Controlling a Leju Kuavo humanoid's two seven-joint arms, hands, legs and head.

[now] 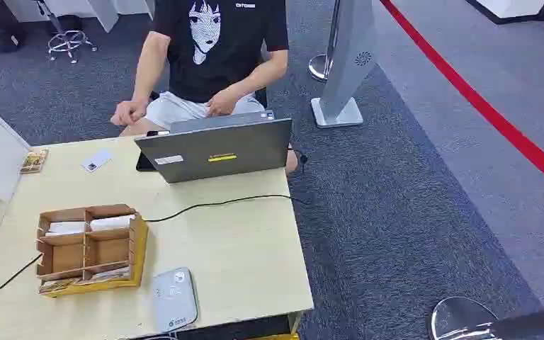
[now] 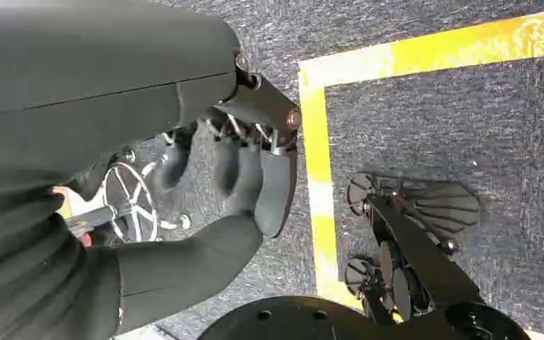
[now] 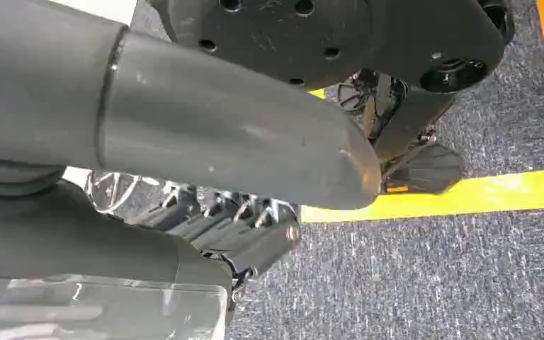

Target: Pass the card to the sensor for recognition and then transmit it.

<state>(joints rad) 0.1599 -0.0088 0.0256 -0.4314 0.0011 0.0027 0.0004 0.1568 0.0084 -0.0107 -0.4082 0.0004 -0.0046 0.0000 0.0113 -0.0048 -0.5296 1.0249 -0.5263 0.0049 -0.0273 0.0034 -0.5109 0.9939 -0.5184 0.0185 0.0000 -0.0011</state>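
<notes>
Item: card (image 1: 97, 161), flat on the table (image 1: 241, 255), left of the laptop (image 1: 216, 149), beyond the sensor (image 1: 173, 299). My left hand (image 2: 241, 177) and right hand (image 3: 234, 227) hung loose-fingered, holding nothing.

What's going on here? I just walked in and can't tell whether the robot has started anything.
Nothing is being handled yet. Both arms hang by the robot's sides: the left hand and right hand hold nothing above the carpet. On the table sit a wooden organizer with cards in some compartments, a grey sensor pad near the front edge, and a loose card at the far side. A person sits behind an open laptop.
</notes>
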